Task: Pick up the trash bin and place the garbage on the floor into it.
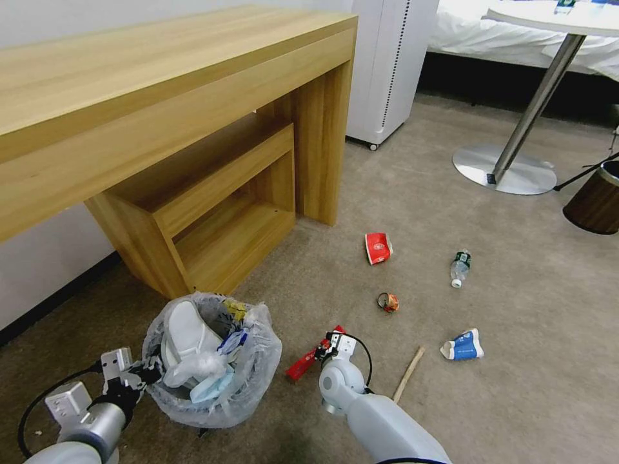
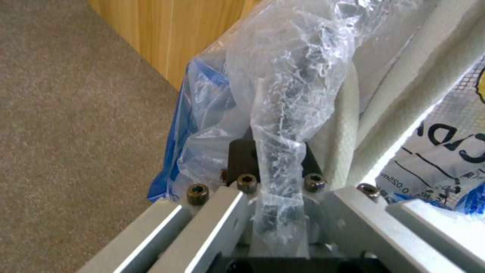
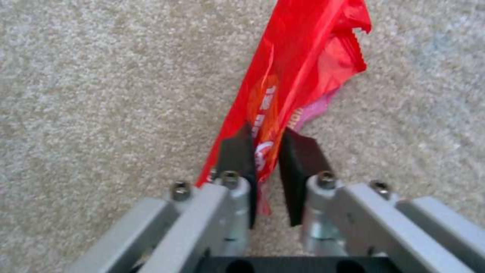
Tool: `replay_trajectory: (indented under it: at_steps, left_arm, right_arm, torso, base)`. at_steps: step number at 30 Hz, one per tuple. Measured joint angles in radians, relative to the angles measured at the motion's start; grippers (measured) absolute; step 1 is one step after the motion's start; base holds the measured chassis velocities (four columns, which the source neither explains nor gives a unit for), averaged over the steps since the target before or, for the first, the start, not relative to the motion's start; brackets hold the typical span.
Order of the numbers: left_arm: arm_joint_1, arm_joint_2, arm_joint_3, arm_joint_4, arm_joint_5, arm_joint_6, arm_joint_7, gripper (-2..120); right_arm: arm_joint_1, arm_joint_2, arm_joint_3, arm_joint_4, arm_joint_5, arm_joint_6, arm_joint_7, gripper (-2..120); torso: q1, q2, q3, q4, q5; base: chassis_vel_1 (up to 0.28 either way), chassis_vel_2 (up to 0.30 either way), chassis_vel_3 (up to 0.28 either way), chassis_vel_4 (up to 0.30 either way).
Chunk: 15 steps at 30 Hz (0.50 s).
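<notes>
The trash bin [image 1: 216, 393], lined with a crinkly plastic bag, sits near my lower left and holds a white slipper [image 1: 187, 332] and crumpled paper. My left gripper [image 1: 147, 372] is shut on the bin's bag-covered rim [image 2: 278, 125], with the pads [image 2: 241, 155] pinching it. My right gripper [image 1: 330, 345] is closing on a red wrapper [image 1: 303, 365] just right of the bin; the black pads [image 3: 298, 159] are around the wrapper [image 3: 298, 64] over the carpet. More garbage lies on the floor: a red-white paper cup [image 1: 378, 247], a clear bottle [image 1: 460, 268], a small crumpled wrapper [image 1: 388, 301], a blue-white carton [image 1: 463, 346] and a wooden stick [image 1: 409, 374].
A wooden desk [image 1: 161, 84] with a low shelf stands just behind the bin. A white appliance [image 1: 390, 64] and a round table's metal base [image 1: 506, 171] are farther back. A brown wood-grain bin [image 1: 596, 200] sits at the right edge. Open carpet lies between the litter.
</notes>
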Motion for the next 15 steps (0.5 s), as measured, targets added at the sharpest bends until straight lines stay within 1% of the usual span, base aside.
replay_trajectory:
  at_steps: [1, 2, 4, 10, 12, 13, 15]
  left_arm:
    - [-0.001, 0.000, 0.001, 0.002, 0.000, -0.001, 0.000, 0]
    - [-0.001, 0.000, 0.001, 0.002, 0.000, -0.001, 0.000, 0]
    - [-0.006, 0.000, 0.002, 0.006, 0.001, -0.002, 0.000, 0]
    - [-0.012, 0.000, 0.003, 0.009, 0.001, -0.003, 0.000, 0]
    - [-0.012, 0.002, 0.003, 0.010, 0.000, -0.003, -0.001, 0]
    - [-0.012, 0.002, 0.003, 0.010, 0.000, -0.003, -0.001, 0]
    - [-0.013, 0.004, 0.003, 0.011, -0.001, -0.003, -0.002, 0]
  right_arm:
    - [0.000, -0.002, -0.001, 0.000, -0.002, 0.000, -0.001, 5]
    - [0.000, -0.002, -0.001, 0.000, -0.002, 0.000, -0.001, 5]
    - [0.000, -0.008, -0.002, 0.004, -0.006, 0.001, -0.005, 0]
    - [-0.006, -0.029, -0.004, 0.032, -0.016, 0.011, -0.023, 0]
    - [-0.021, -0.059, -0.001, 0.084, -0.021, 0.026, -0.043, 0]
    - [-0.021, -0.059, -0.001, 0.084, -0.021, 0.026, -0.043, 0]
    - [-0.041, -0.097, 0.012, 0.162, -0.023, 0.040, -0.061, 0]
  torso:
    - [0.000, 0.000, 0.000, 0.0000, 0.0000]
    - [0.000, 0.000, 0.000, 0.0000, 0.0000]
    - [0.000, 0.000, 0.000, 0.0000, 0.0000]
    - [0.000, 0.000, 0.000, 0.0000, 0.0000]
    - [0.000, 0.000, 0.000, 0.0001, 0.0001]
    - [0.000, 0.000, 0.000, 0.0001, 0.0001]
    - [0.000, 0.000, 0.000, 0.0000, 0.0002]
  base:
    - [0.000, 0.000, 0.000, 0.000]
    - [0.000, 0.000, 0.000, 0.000]
    - [0.000, 0.000, 0.000, 0.000]
    - [0.000, 0.000, 0.000, 0.000]
    - [0.000, 0.000, 0.000, 0.000]
    - [0.000, 0.000, 0.000, 0.000]
    - [0.000, 0.000, 0.000, 0.000]
